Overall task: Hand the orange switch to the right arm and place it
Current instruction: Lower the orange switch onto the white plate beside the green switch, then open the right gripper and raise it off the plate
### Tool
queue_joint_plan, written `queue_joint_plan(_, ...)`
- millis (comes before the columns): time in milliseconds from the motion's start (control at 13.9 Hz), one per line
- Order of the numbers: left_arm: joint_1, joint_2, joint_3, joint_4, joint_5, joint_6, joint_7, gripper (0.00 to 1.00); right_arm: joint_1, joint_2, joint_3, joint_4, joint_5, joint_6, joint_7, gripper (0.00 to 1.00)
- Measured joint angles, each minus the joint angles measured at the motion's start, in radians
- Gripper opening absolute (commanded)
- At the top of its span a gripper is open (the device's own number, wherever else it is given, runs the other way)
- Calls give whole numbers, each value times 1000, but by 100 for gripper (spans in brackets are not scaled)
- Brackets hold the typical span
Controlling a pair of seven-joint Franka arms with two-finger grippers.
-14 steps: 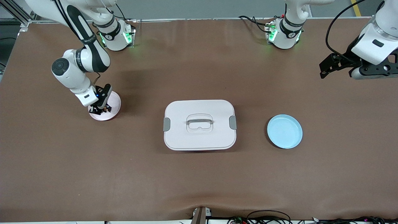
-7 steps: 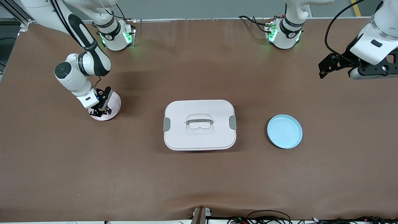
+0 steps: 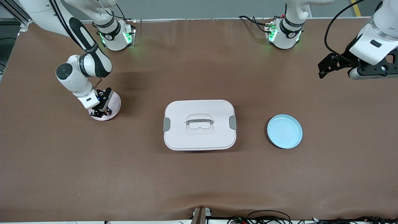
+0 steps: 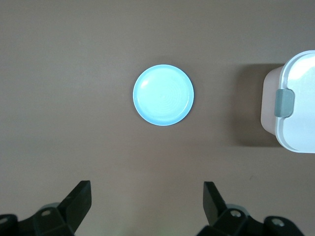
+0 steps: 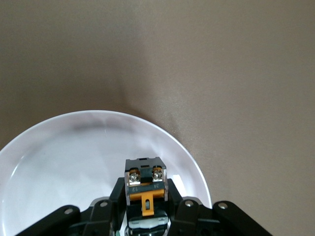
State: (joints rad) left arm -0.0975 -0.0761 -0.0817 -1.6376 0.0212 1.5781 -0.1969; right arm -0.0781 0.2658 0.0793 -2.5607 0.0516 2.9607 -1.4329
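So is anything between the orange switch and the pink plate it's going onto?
Nothing visible. The right gripper holds the orange switch in shut jaws directly over the pink plate, whose surface beneath looks bare. The left gripper waits with open jaws at its end of the table.

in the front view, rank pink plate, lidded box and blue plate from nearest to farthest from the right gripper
1. pink plate, right under the right gripper
2. lidded box, mid-table
3. blue plate, toward the left arm's end
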Motion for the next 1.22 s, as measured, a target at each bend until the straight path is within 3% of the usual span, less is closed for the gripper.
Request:
queue_joint_plan(504,-4,1,-1,0,0,11,0,100,-3,4,0,14,0,-16,7,100)
queue_joint_plan(935,-5,1,-12,0,0,12,-2,100,-16,-87,-4,184,2,-408,155,100)
queue_joint_plan(1223,-5,1,-20,0,0,13,-2,100,-17,-151,-8,250,0,-550,426,100)
